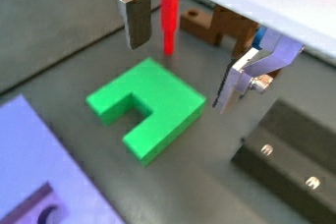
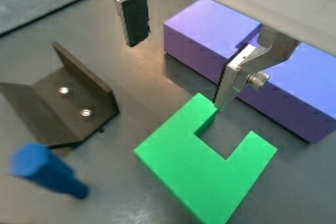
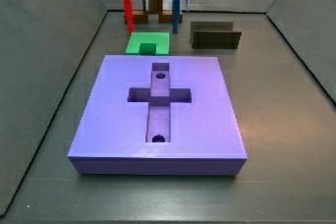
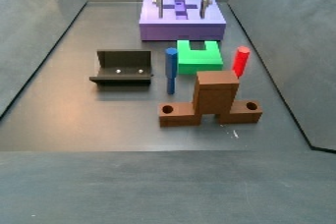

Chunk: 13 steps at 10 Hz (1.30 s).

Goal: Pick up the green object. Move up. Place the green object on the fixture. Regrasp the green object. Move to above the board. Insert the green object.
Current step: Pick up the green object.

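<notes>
The board point(image 3: 191, 105) lies flat on the floor. Just beyond its far end rests the green object point(image 1: 147, 106), with the fixture point(image 3: 215, 36) beside it. The gripper point(image 1: 184, 59) hangs above the green object, jaws wide and empty.

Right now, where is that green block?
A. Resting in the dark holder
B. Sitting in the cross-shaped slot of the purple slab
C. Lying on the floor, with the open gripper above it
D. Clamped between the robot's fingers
C: in both wrist views the green block lies flat on the floor, the gripper open above it, its fingers touching nothing.
</notes>
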### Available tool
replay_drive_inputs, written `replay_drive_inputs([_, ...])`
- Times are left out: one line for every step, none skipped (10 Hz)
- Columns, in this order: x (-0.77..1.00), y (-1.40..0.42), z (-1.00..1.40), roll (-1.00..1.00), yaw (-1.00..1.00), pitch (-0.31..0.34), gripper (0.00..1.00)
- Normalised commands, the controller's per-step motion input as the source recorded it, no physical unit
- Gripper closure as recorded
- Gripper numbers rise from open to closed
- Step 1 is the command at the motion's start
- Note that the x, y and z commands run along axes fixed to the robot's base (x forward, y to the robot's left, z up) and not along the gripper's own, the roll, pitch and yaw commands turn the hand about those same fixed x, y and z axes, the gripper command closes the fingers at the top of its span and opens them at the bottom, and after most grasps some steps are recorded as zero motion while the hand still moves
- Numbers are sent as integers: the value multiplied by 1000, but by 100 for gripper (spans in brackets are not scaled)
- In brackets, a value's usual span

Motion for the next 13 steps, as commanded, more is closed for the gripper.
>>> replay_drive_inputs([-9, -346, -763, 144, 109, -210, 0])
replay_drive_inputs([0, -334, -697, 196, 126, -203, 0])
replay_drive_inputs([0, -260, -674, 254, 137, -160, 0])
replay_drive_inputs([0, -214, -571, 320, 137, -101, 0])
replay_drive_inputs([0, -163, -543, 320, 114, -91, 0])
replay_drive_inputs([0, -177, -529, 270, 17, -44, 0])
replay_drive_inputs([120, -209, -526, 176, 0, 0, 0])
replay_drive_inputs([89, -140, -477, 66, -106, 0, 0])
replay_drive_inputs([123, -106, -374, 0, -151, 0, 0])
replay_drive_inputs([160, -20, -326, 0, -146, 0, 0])
replay_drive_inputs([71, 0, -186, 11, -71, 0, 0])
replay_drive_inputs([0, 0, 0, 0, 0, 0, 0])
replay_drive_inputs([0, 0, 0, 0, 0, 0, 100])
